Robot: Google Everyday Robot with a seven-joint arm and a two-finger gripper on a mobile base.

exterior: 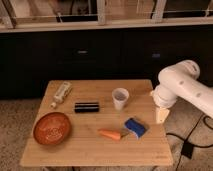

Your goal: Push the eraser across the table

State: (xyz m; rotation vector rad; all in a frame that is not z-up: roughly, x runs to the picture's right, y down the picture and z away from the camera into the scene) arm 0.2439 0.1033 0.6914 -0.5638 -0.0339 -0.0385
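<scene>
Gripper (161, 116) over right edge of table (100, 152), pointing down, can't tell if apart or together; blue sponge (135, 127) nearest, carrot (110, 134) beside it; paper cup (120, 98) mid-table; eraser (86, 106) flat, left of cup, well apart from gripper

gripper (161, 115) over the table's (100, 152) right edge, paper cup (120, 98) and blue sponge (135, 127) parked between it and the eraser (86, 106)

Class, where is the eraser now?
In the camera view the eraser lies left of centre on the table, between the bottle and paper cup; the gripper hangs at the right edge.
</scene>
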